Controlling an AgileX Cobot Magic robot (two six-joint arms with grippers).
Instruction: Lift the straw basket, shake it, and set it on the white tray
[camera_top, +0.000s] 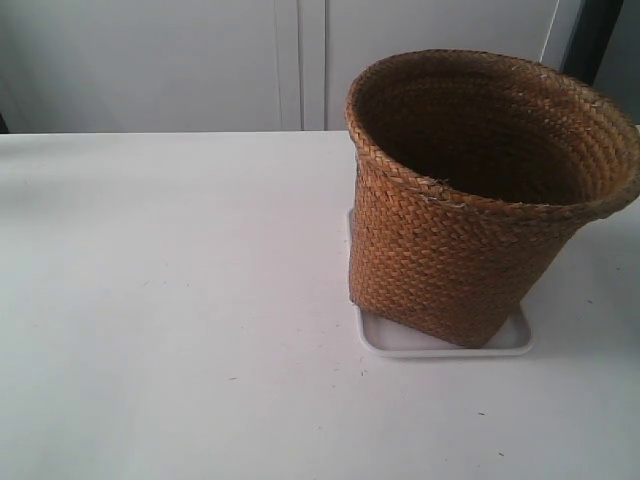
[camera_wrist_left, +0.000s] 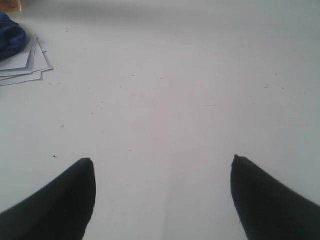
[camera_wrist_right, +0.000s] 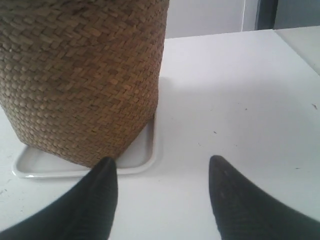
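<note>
All steps appeared done, by judgement. On the table (camera_top: 150, 330), toward three o'clock in the exterior view, the straw basket (camera_top: 450, 260) stood upright with its base on the white tray (camera_top: 400, 344). The right gripper (camera_wrist_right: 161, 159) gaped wide and empty near the tray; the left gripper (camera_wrist_left: 161, 158), equally wide and empty, hung over bare tabletop.

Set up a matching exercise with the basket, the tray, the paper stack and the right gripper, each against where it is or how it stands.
1. basket
2. tray
3. paper stack
4. right gripper

A. open, holding nothing
B. beside a dark blue thing
C. standing on the tray
D. flat on the table, under the basket

Pairs: 1-C, 2-D, 3-B, 4-A
</note>
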